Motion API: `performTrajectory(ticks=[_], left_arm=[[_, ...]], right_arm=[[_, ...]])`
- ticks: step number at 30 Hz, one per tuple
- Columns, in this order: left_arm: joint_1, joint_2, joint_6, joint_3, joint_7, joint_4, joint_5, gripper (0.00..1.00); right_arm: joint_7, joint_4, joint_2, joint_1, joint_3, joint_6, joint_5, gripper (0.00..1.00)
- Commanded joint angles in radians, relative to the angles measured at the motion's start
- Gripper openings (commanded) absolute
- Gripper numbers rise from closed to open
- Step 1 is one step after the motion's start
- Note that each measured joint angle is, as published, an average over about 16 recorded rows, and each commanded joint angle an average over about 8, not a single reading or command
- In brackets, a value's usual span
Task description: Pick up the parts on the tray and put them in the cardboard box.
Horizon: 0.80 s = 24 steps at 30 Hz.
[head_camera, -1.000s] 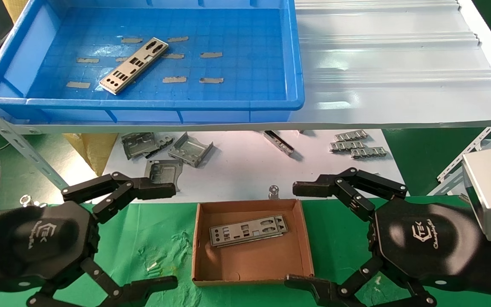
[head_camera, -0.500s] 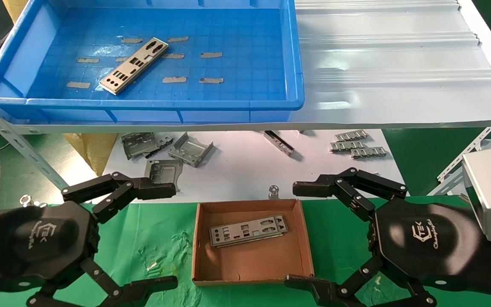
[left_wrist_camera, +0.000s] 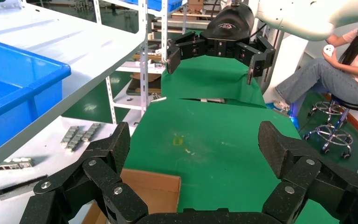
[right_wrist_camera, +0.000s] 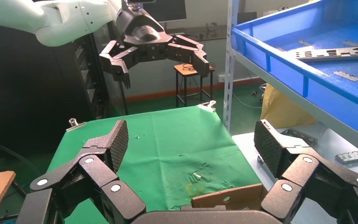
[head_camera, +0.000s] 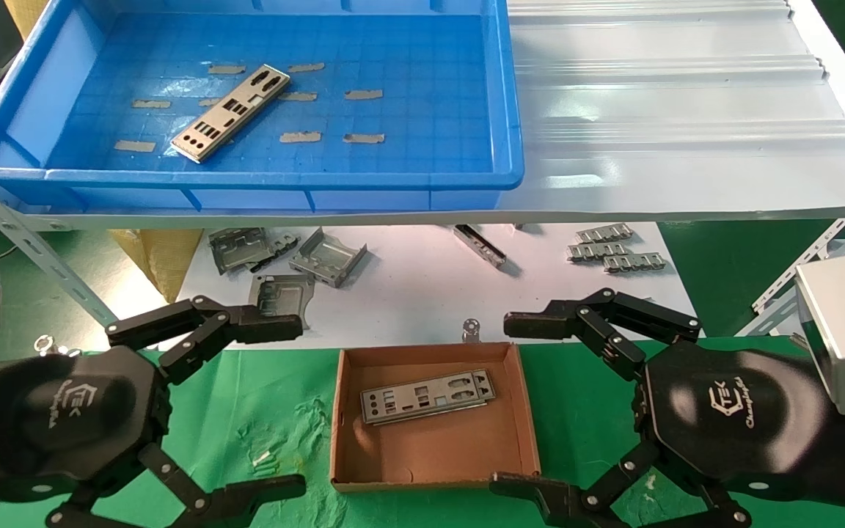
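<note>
A silver part (head_camera: 230,112) lies at a slant on the floor of the blue tray (head_camera: 246,180) up on the shelf; it also shows in the right wrist view (right_wrist_camera: 331,53). Another part (head_camera: 428,396) lies flat inside the cardboard box (head_camera: 433,447) on the green cloth. My left gripper (head_camera: 299,407) hovers open just left of the box, nothing between its fingers (left_wrist_camera: 121,142). On the box's right side my right gripper (head_camera: 502,403) hangs open and empty. A corner of the box (left_wrist_camera: 154,182) appears under the left gripper, and its rim (right_wrist_camera: 228,198) under the right.
Boxy grey brackets (head_camera: 327,257) and short ribbed strips (head_camera: 617,253) lie on the white sheet beyond the box. A white corrugated shelf (head_camera: 686,110) overhangs them beside the tray. A clip (head_camera: 472,328) sits at the box's far edge. A seated person (left_wrist_camera: 335,70) is off to the side.
</note>
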Motion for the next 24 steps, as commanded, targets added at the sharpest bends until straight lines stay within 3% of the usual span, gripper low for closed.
performTrajectory(ticks=[1,24], left_arm=[[0.0,0.0,0.0,0.0,0.0,0.0,0.0,1.0],[0.0,0.0,0.0,0.0,0.0,0.0,0.0,1.0]], right_arm=[[0.0,0.0,0.0,0.0,0.0,0.0,0.0,1.0],[0.0,0.0,0.0,0.0,0.0,0.0,0.0,1.0]])
